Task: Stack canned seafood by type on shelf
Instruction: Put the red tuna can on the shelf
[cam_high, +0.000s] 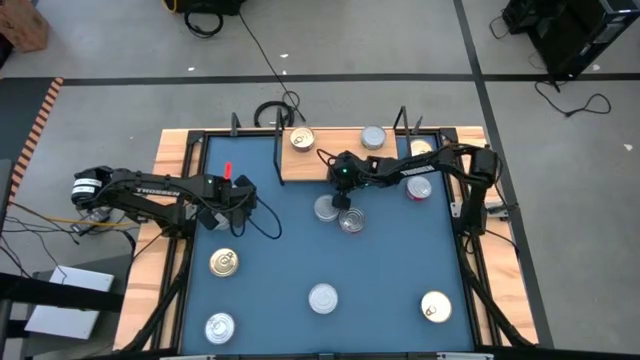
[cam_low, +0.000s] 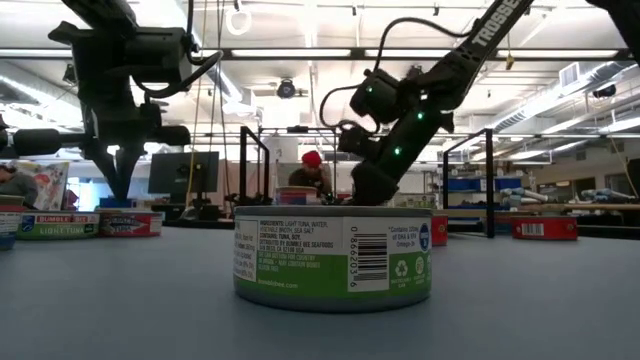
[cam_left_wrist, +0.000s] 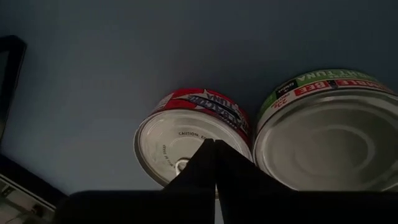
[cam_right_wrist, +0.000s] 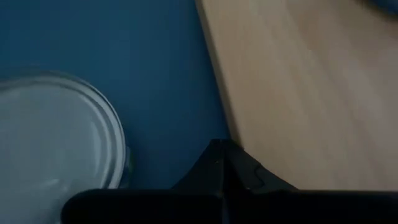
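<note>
Most of the work looked undone: only two tins sat on the shelf (cam_high: 345, 160) — a gold-lidded tin (cam_high: 301, 139) and a silver-lidded tin (cam_high: 373, 137) — none stacked; another gold one, half hidden by the arm, lay on the table right of the shelf. A red-sided tin (cam_high: 419, 187) lay beside the right arm, two tins (cam_high: 340, 214) sat mid-table, and four more were scattered along the near side of the blue table (cam_high: 270, 280).

The right gripper (cam_high: 343, 199) hung over the mid-table pair by the shelf's edge, jaws pressed together, holding nothing. The left gripper (cam_high: 240, 203) hovered at the table's left with jaws together too — empty, a red-sided and a green-labelled tin just ahead in its wrist view.
</note>
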